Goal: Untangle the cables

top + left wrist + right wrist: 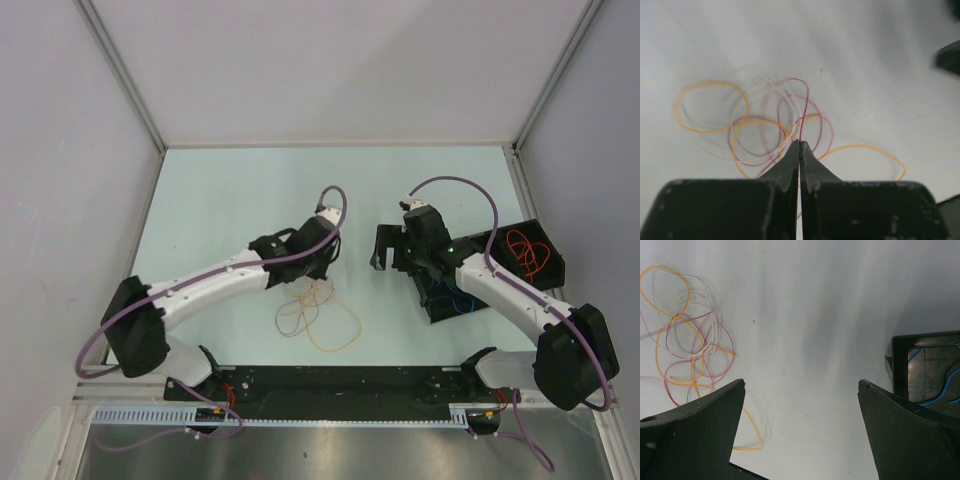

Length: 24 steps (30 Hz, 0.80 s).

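Note:
A loose tangle of thin cables (316, 314) lies on the table in front of the left arm: orange loops (710, 106), dark red loops (790, 107) and a pale pink strand. My left gripper (322, 268) hangs just above the tangle's far side. In the left wrist view it (800, 143) is shut on a dark red cable that rises between the fingertips. My right gripper (385, 250) is open and empty to the right of the tangle; in its wrist view (801, 385) the tangle (690, 340) lies off to the left.
A black tray (545, 262) stands at the right under the right arm. It holds a coiled orange-red cable (527, 252) in one section and a blue cable (450, 296) in another; the blue one also shows in the right wrist view (940, 385). Walls enclose the table.

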Tool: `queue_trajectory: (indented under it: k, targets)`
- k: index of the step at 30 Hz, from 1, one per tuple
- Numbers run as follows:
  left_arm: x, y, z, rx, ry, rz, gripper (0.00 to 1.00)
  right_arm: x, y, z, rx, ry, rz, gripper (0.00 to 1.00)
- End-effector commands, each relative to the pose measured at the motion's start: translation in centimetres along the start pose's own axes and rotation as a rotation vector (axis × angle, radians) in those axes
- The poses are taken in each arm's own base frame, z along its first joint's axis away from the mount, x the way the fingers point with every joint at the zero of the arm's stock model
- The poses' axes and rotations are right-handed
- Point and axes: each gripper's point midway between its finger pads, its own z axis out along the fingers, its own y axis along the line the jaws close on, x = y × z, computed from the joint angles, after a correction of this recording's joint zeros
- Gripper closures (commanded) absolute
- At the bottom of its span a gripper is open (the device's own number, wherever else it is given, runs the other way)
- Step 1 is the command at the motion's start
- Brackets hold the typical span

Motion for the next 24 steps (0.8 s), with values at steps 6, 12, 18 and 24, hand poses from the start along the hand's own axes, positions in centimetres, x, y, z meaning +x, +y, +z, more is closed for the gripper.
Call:
queue_trajectory:
  k: [6,12,18,24]
  targets:
    - [-18.7,1.2,-23.7,0.132,-0.563,-0.049,1.0,-2.5,0.3,-1.0,-0.014,-0.12,0.03,0.0]
    - [-18.7,1.7,-27.4,0.219,-0.711,-0.074,1.0,-3.1,0.2,-2.2,-0.02,-0.166,0.041,0.0]
    - [-12.4,0.9,-19.5,0.224,-0.578,-0.085,1.0,-3.3,1.3,-4.0,-0.107,-0.207,0.02,0.0]
    - [-7.3,0.0,-14.4,0.257,-0.468,-0.093,1.0,-3.6,3.4,-5.6,-0.232,-0.235,-0.009,0.0]
